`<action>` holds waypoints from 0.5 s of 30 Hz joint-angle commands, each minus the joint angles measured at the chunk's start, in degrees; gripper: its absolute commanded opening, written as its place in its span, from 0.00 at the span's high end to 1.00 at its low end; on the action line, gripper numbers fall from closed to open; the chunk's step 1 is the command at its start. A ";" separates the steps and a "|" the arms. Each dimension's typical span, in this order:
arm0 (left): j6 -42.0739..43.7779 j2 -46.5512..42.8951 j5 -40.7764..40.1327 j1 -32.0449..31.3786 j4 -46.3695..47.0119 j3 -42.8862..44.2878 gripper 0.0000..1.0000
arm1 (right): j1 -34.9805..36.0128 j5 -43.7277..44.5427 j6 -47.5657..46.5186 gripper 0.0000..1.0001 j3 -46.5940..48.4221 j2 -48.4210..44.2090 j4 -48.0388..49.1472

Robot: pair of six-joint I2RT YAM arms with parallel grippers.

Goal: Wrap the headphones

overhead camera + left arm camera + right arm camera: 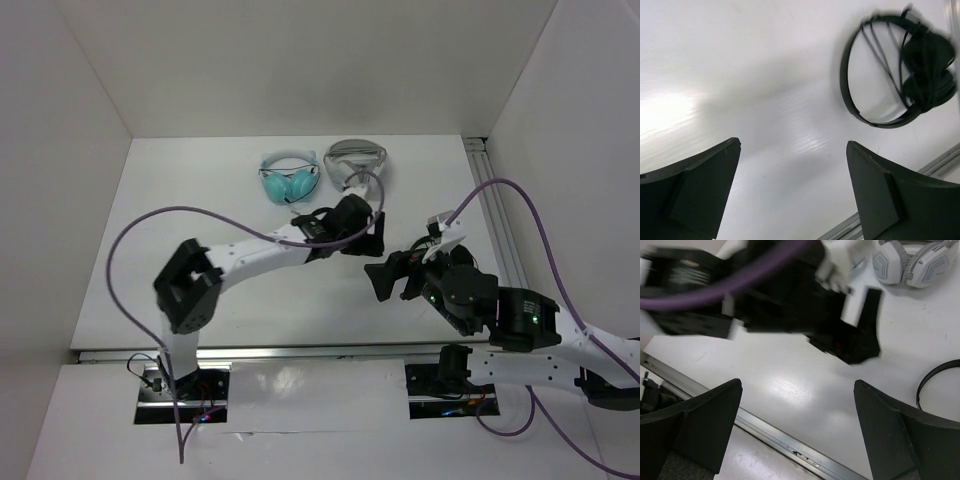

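Observation:
The black headphones point(927, 65) lie on the white table, up and to the right in the left wrist view, earcups folded together and thin cable strands crossing the headband loop. My left gripper point(792, 141) is open and empty, a short way back from them over bare table. My right gripper point(797, 382) is also open and empty; only an arc of the headphones' headband point(935, 378) shows at its view's right edge. From above, the left gripper point(376, 238) and right gripper point(384, 280) sit close together mid-table, and the headphones are hidden under the arms.
Teal headphones point(288, 178) and white-grey headphones point(355, 160) lie at the back of the table. A metal rail point(300, 352) runs along the front edge and another rail point(490, 200) along the right side. White walls enclose the table. Purple cables arc over both arms.

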 commanded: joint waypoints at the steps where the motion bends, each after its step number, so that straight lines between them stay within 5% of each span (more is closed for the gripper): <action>1: 1.01 -16.34 -11.14 2.03 -2.34 -8.24 0.00 | -0.30 -0.60 -0.99 0.00 4.00 4.26 -2.16; 7: -0.30 -38.93 -24.24 4.41 -23.49 -18.20 0.00 | -0.30 -3.15 1.03 0.00 7.79 5.07 -5.69; 11: 3.10 -58.88 -20.66 8.45 -27.92 -27.15 0.00 | -0.30 -3.94 1.03 0.00 8.32 3.75 -8.84; 15: 5.05 -73.14 -18.63 12.40 -36.85 -25.17 0.00 | -0.30 -5.70 1.03 0.00 8.32 3.13 -10.43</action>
